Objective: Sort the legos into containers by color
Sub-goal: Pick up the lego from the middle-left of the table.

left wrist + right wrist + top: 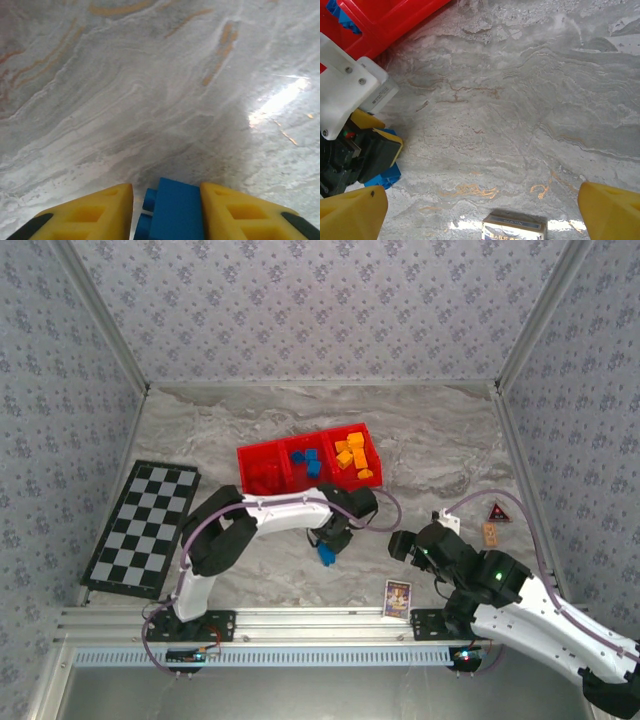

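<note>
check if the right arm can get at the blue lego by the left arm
Probably not: the left fingers flank the blue lego closely on both sides, so the open right fingers would likely bump them first.

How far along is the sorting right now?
Done: the red plastic tray holds red bricks left, blue bricks middle, orange-yellow bricks right. In hand: left gripper straddles a loose blue brick on the table. Left: carry it to the middle compartment.

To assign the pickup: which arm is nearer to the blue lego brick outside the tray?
Left. The left arm has its jaws on either side of the blue lego brick; the right arm is to its right, apart, jaws open.
</note>
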